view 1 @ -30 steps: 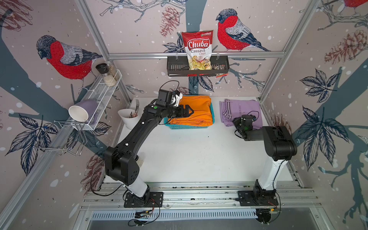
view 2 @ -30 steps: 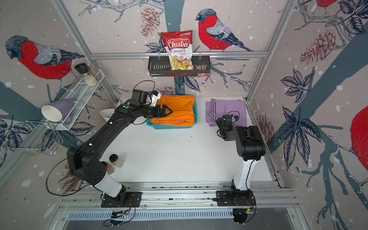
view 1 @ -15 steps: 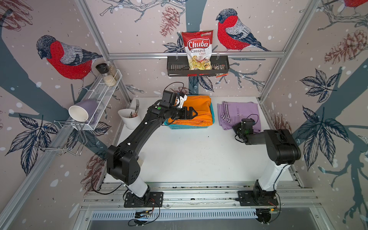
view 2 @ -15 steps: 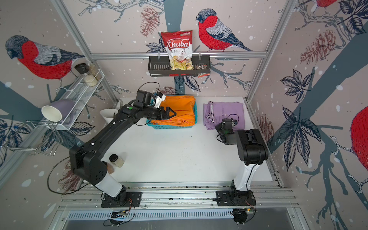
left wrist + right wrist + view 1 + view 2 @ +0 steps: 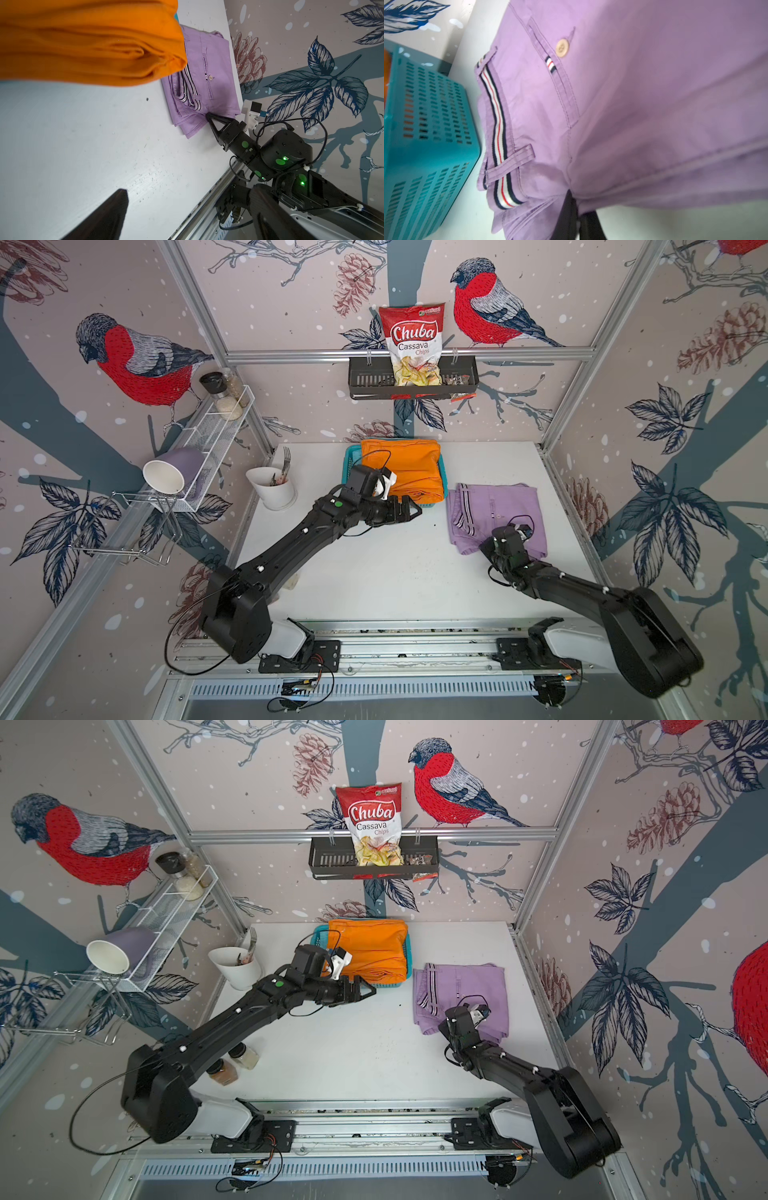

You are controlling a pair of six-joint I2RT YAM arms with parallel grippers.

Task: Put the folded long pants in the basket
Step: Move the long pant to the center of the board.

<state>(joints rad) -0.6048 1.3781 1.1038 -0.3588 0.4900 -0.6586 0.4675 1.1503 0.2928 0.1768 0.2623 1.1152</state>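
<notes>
right fingers (image 5: 209, 116) pinch the lilac pants (image 5: 216, 62) edge, arm stretched low.

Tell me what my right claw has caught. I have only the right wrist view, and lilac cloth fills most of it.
Observer: The right claw is shut on the near edge of the lilac pants. The left wrist view shows its tips pinching the folded layers, which lie on the table.
Operator: Describe the basket's load.
Observer: The orange pants lie on top in the basket and bulge above its rim.
Operator: Report the left claw.
Observer: The left claw is open and holds nothing. It hovers by the basket's near side, apart from the lilac pants.
</notes>
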